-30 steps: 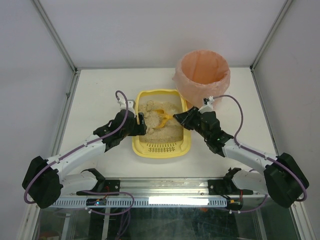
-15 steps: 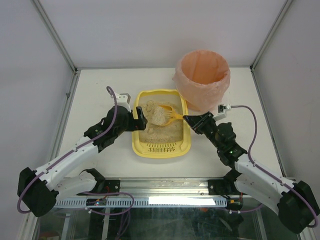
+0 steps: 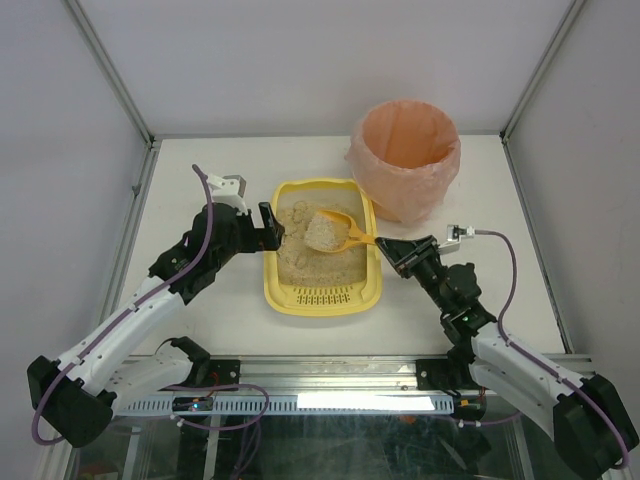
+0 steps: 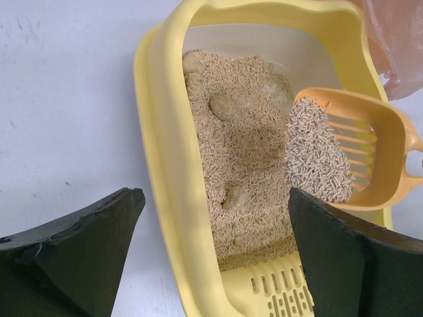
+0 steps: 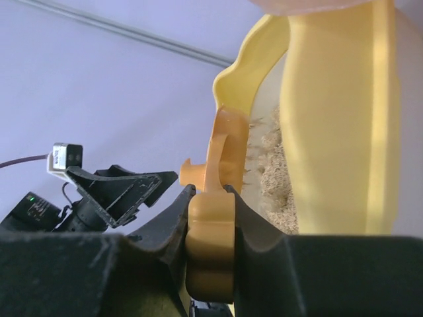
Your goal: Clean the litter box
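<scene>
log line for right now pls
right gripper: shut on orange scoop, loaded, over litter box | left gripper: open, empty, by box's left rim | clumps in box | lined bin at box's far right

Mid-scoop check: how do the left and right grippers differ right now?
The left gripper is wide open and empty; the right gripper is shut on the orange scoop by its handle. The left gripper sits at the litter box left rim, fingers either side of it; the right gripper is off the box's right side, holding the scoop, loaded with litter, over the box. Both are black two-finger grippers close to the box.
</scene>
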